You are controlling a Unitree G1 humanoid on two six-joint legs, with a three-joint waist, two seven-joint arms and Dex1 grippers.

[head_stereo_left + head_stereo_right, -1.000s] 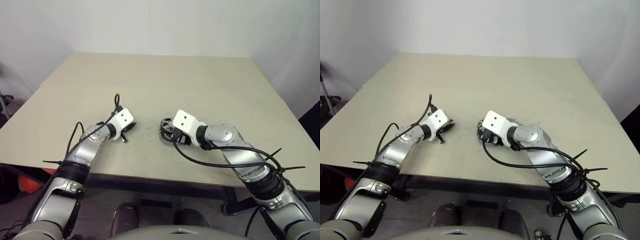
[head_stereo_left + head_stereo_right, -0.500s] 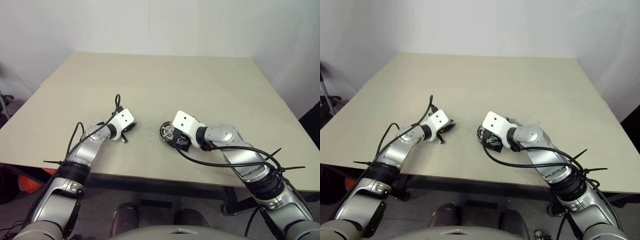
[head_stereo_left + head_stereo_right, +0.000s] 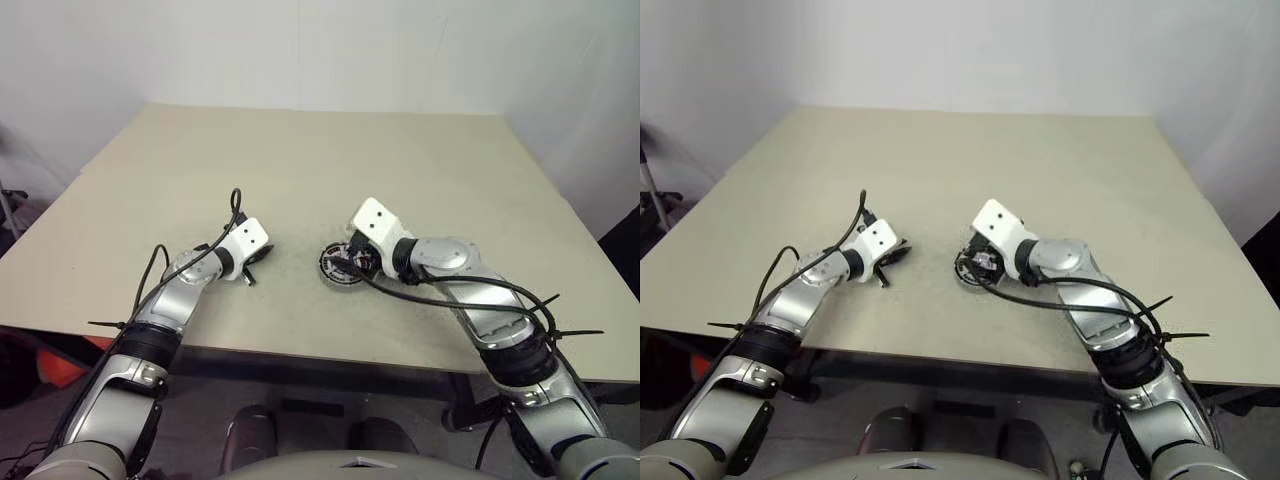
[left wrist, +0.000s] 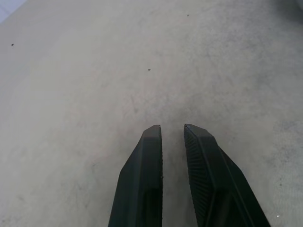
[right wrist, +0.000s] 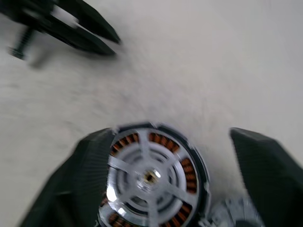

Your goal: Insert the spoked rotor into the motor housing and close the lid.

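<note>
Table (image 3: pixel 420 170) and both arms being viewed from head, forward and down, by two eye views sharing same scene. Bare tabletop being seen close by left wrist view. Motor housing (image 5: pixel 151 177) being viewed very near by right wrist view.

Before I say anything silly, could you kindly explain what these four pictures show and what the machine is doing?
This is a two-armed humanoid robot at a beige table. Two pictures look down from its head; the other two come from cameras on its wrists, looking along each claw's black fingers. On the table lies the motor housing, a round cup ringed with copper windings, with the spoked rotor already sitting inside it. The right claw stands open, its fingers on either side of the housing without gripping it. Part of a grey piece, probably the lid, shows beside the housing. The left claw holds nothing, its fingers nearly together just above the table.
</note>
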